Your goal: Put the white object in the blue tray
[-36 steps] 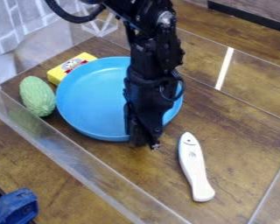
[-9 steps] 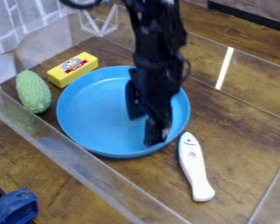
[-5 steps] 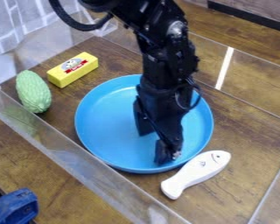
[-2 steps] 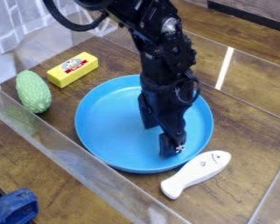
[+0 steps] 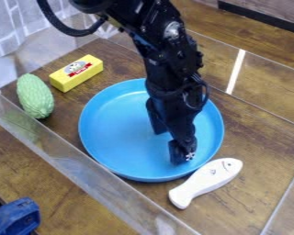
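Note:
The white object (image 5: pixel 206 182), a glossy fish-shaped toy, lies on the wooden table just outside the blue tray's front right rim. The blue tray (image 5: pixel 113 142) is a large round shallow dish in the middle of the view. My gripper (image 5: pixel 175 139) hangs from the black arm, pointing steeply down over the tray's right half, its fingertips close to the tray floor. It stands open with nothing between its fingers. The toy lies a short way to the front right of the fingertips, apart from them.
A yellow rectangular block (image 5: pixel 74 72) lies behind the tray at the left. A green oval textured object (image 5: pixel 36 95) sits at the far left. A clear panel edge (image 5: pixel 100 184) runs diagonally along the front. A blue item (image 5: pixel 12 220) shows at the bottom left corner.
The tray and the fish toy have shifted from their earlier spots; over the last second the gripper has stayed over the tray's right half, only tilting slightly.

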